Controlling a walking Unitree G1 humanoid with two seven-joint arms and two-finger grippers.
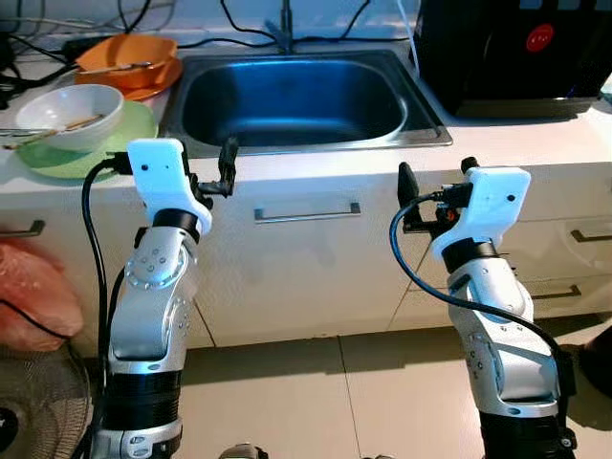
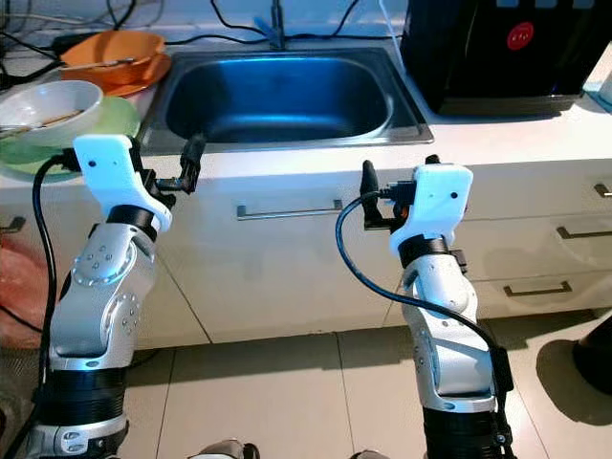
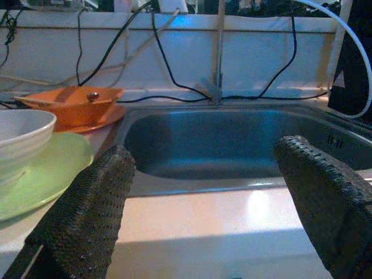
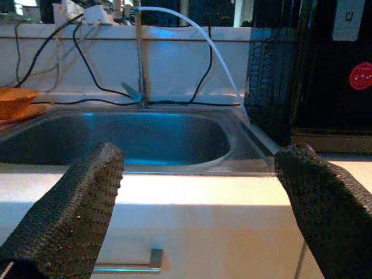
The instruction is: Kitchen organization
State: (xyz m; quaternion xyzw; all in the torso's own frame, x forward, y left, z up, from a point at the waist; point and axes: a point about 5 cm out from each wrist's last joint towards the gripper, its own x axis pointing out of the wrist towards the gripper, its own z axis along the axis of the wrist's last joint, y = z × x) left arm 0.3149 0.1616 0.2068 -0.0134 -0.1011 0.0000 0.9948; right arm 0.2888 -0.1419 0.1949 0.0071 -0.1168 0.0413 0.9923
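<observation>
both hands (image 1: 226, 172) (image 1: 405, 196) open, empty, near the sink (image 1: 296, 142); bowls (image 1: 69, 113) far left on bench (image 1: 535, 134) untouched; task unstarted.

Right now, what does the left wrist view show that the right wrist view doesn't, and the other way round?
Left wrist view alone: the white bowl sitting on the green plate, and the full orange dish with a utensil lying across it.

Right wrist view alone: the black appliance with a red sticker and a drawer handle below the counter edge.

Both: the steel sink, the faucet, black cables along the wall, and two open black fingers framing the view.
</observation>
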